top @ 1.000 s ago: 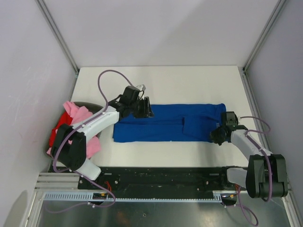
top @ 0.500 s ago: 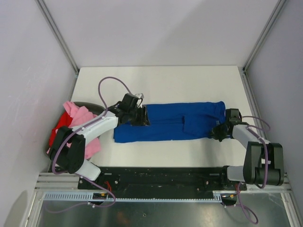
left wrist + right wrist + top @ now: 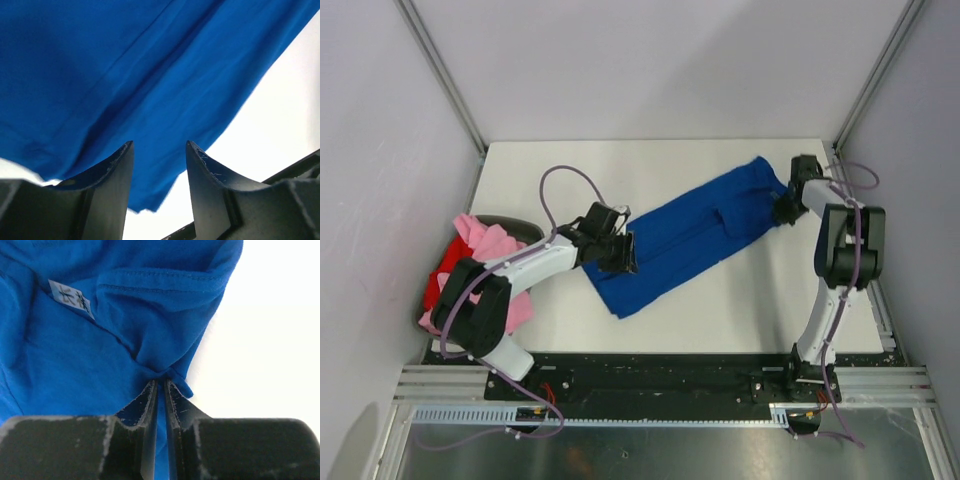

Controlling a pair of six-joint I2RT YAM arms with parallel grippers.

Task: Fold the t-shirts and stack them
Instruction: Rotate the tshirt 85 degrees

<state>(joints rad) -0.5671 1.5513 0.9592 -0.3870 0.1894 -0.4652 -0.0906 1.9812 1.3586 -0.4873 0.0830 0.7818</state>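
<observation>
White table has the blue t-shirt lying diagonal, right gripper pinching its far end, left gripper half-spread over the near end, so I'd pull slow so nothing bunches.

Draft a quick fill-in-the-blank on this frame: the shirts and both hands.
1. The right hand is shut on one end of the long folded royal blue cloth t-shirt; the left hand, over the other end, is ____.
2. The shirt's small white label shows only in the ____ wrist view.
3. The crumpled light pink t-shirt and red t-shirt lie heaped beside the ____ arm.

Missing words: open; right; left.
</observation>
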